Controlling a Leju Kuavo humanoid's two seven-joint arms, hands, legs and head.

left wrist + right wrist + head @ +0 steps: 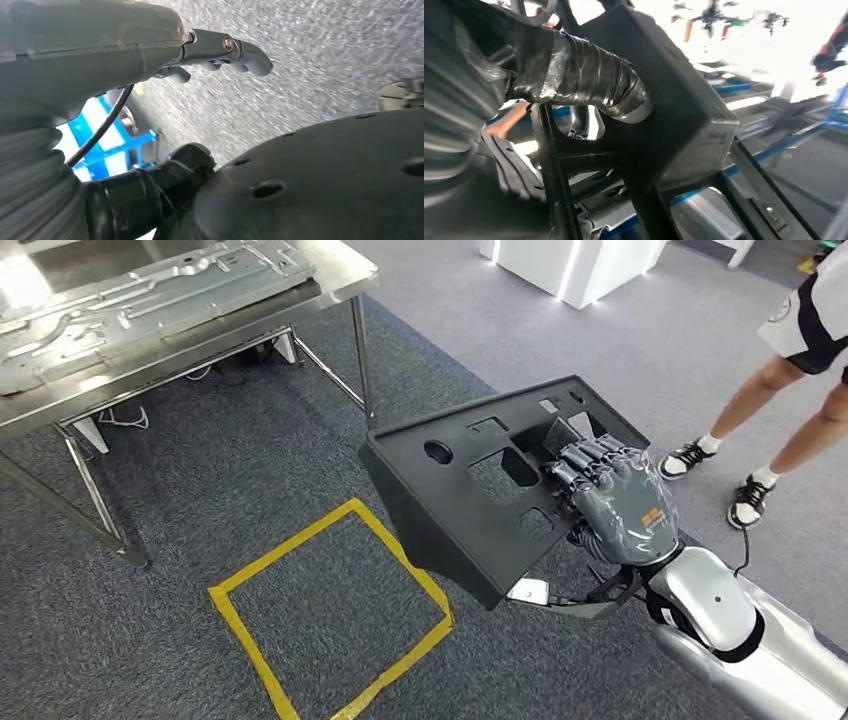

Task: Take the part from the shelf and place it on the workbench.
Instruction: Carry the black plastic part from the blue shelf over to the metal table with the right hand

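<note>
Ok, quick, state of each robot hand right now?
Left robot hand: holds nothing, fingers loosely apart over the carpet, open.
Right robot hand: gripping the black part, fingers through a cutout.

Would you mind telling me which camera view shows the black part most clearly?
The head view: the whole black part shows, cutouts included, held by the right hand. The right wrist view shows a close, partial stretch of it; I can't spot it from the left wrist.
</note>
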